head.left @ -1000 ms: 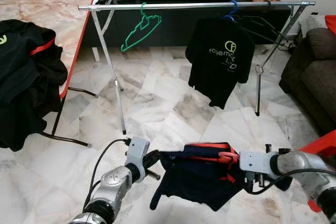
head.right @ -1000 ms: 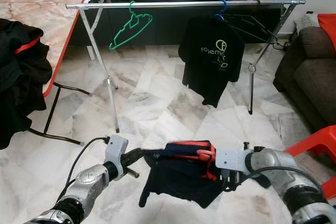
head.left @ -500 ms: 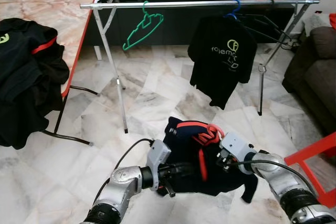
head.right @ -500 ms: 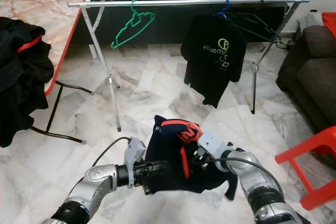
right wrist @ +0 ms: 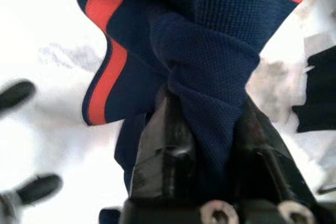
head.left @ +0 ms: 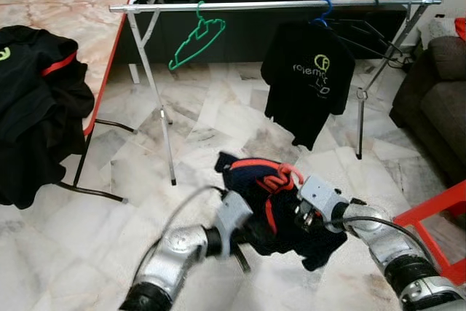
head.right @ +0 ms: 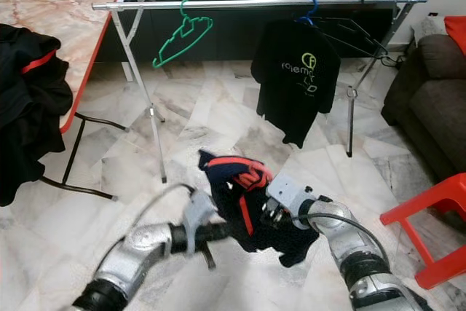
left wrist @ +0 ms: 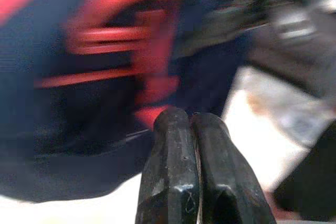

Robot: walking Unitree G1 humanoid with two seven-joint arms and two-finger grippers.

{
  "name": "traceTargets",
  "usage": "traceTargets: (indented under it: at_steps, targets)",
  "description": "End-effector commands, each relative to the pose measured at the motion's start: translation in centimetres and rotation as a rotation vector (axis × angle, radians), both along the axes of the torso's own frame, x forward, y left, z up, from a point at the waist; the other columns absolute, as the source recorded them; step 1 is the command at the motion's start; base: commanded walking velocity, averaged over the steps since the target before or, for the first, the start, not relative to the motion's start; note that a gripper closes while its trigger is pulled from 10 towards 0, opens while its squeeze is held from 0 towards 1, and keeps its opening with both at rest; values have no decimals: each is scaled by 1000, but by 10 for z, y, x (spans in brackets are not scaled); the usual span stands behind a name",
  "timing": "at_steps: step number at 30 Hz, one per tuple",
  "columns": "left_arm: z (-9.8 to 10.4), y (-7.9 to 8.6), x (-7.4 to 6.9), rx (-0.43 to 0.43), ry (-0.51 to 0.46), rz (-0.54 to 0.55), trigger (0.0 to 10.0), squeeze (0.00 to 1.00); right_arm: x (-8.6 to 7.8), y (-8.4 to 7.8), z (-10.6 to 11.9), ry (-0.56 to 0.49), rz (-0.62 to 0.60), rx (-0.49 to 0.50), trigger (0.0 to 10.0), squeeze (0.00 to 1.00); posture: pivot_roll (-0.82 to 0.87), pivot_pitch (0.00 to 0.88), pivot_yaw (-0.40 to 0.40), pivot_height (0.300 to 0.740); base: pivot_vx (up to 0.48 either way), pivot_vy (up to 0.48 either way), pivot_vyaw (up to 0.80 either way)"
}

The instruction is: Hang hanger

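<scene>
In the left eye view the navy garment with its orange hanger has risen from a low, spread-out bundle half a second ago into a tighter bunch held higher, in front of and below the clothes rail, well short of it; the left arm is motion-blurred, so it is swinging now, which I read as the garment still being handled low down with the hook not yet on the bar. The right gripper sits at the bundle's right edge, the left gripper at its lower left. On the rail I count one bare green hanger, one bare black hanger and one black T-shirt on a blue hanger; left of the rail one counter carries one heap of dark clothes. The right eye view gives the same count, plus one red stool right of the rail and one sofa behind it. In the left wrist view the left jaws are pressed together with no cloth visible between them, the garment blurred just beyond them. In the right wrist view the right jaws are clamped on a fold of the navy garment.
</scene>
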State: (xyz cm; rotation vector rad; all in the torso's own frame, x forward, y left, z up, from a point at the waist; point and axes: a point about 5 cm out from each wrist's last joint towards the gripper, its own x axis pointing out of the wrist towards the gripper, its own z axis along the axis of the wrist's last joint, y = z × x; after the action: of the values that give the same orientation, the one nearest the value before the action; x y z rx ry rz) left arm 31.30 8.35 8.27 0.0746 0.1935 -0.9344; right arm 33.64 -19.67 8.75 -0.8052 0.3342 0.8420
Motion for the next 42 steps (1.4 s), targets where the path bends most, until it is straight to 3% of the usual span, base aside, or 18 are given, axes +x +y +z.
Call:
traceTargets:
  at_steps: [1,2,10,17,23,32,38,39,40,42]
  targets:
    - [6,10,4,-39,-2,39,10000,541,-9,5,0,-15,161,-50,0,0,-89,138,-61,740,0,0,0]
    - [13,20,5,-32,-17,8,10000,1000,-18,2,-5,22,248,-90,0,0,-88,136,-61,740,0,0,0]
    - [20,41,5,81,-21,-146,10000,1000,-29,-3,-6,43,368,-96,0,0,-84,122,-60,740,0,0,0]
    - [0,45,-10,233,65,-299,10000,1000,-35,8,-3,48,504,-79,0,0,-84,111,-60,740,0,0,0]
    - [0,42,-12,230,65,-343,10000,1000,-35,9,-2,46,526,-82,0,0,-83,105,-61,740,0,0,0]
    - [-5,32,-34,217,153,-543,10000,1000,-34,11,-1,36,537,-79,0,0,-84,109,-60,740,0,0,0]
    - [-5,22,-29,242,85,-496,10000,1000,-32,16,3,13,534,-48,0,0,-86,117,-59,740,0,0,0]
    - [-5,17,-25,248,51,-456,10000,847,-31,18,5,4,541,-33,0,0,-86,117,-59,740,0,0,0]
    - [-5,17,-25,248,51,-456,10000,847,-31,18,5,4,541,-33,0,0,-86,117,-59,740,0,0,0]
    - [-5,12,-23,236,36,-424,10000,373,-30,22,8,-5,554,-22,0,0,-88,121,-62,740,0,0,0]
